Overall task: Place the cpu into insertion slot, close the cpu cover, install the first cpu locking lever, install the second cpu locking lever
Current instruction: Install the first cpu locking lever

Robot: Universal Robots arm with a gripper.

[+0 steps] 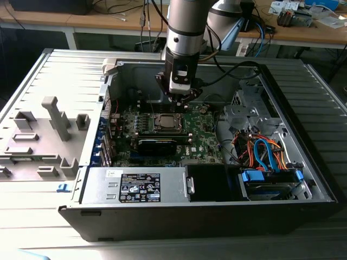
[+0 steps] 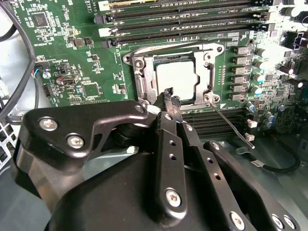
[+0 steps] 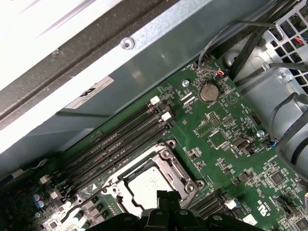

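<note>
Your cpu [image 1: 164, 123] lay in the insertion slot [image 1: 152, 123], in the middle of the exterior view, with the cpu cover [image 1: 174, 129] shut over it. The gripper [image 1: 180, 102] hung just above it in the frame, jaws pinched together and holding nothing. In the second wrist view a thin locking lever [image 2: 231, 121] stuck out loose, so the lever step looked to be in hand. It called for a steady push until the lever caught.

Print check | black rectangular sticker [image 1: 139, 188] on the silver metal power-supply box [image 1: 103, 187] seen in the exterior view, wording not made out | white strip label [image 3: 90, 93] on the grey steel case wall [image 3: 159, 62] noted in the first wrist view, illegible | white lettering on the green circuit board [image 2: 57, 29] in the second wrist view, too small to be read
</note>
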